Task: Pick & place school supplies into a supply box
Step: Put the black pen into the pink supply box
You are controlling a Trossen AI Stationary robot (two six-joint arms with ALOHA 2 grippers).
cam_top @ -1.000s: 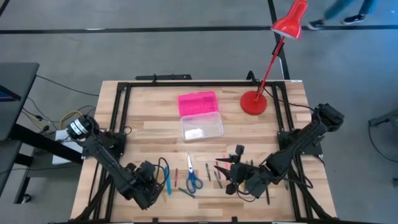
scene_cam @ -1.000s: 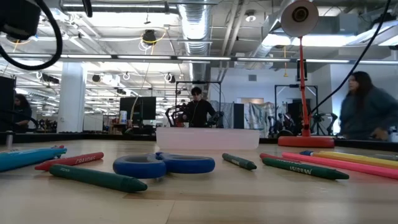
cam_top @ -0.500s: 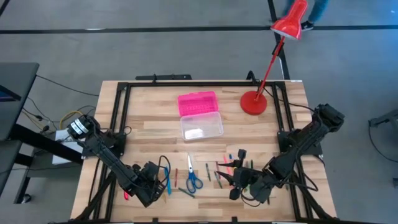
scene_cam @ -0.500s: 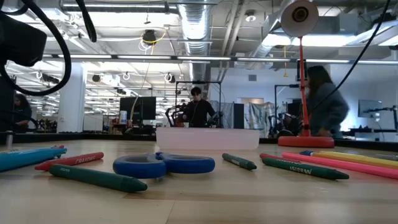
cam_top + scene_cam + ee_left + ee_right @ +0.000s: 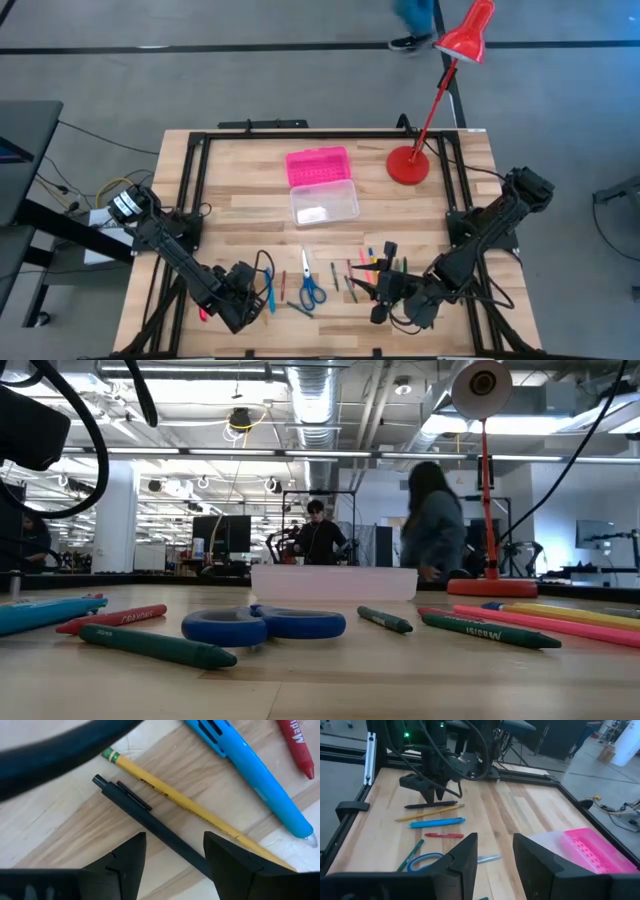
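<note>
The school supplies lie in a row near the table's near edge: blue-handled scissors (image 5: pixel 312 290), a blue pen (image 5: pixel 250 770), a yellow pencil (image 5: pixel 175 800), a black pen (image 5: pixel 145 815) and crayons (image 5: pixel 155 645). My left gripper (image 5: pixel 172 860) is open and points down over the black pen, one finger on either side of it, and I cannot tell whether it touches. It also shows in the right wrist view (image 5: pixel 436 787). My right gripper (image 5: pixel 495 855) hovers open and empty above the row's right part (image 5: pixel 385 288). The supply box stands farther back, its pink lid (image 5: pixel 318 165) open behind its clear base (image 5: pixel 324 204).
A red desk lamp stands with its round base (image 5: pixel 407 165) at the far right, its head leaning out past the far edge. A black frame (image 5: pixel 195 170) runs along the table's edges. A person walks in the room beyond the table (image 5: pixel 432 530).
My left gripper has sunk a little toward the black pen and tipped steeper, then kept still. The supplies and the box have stayed where they were. The person behind the table has walked across the room.
</note>
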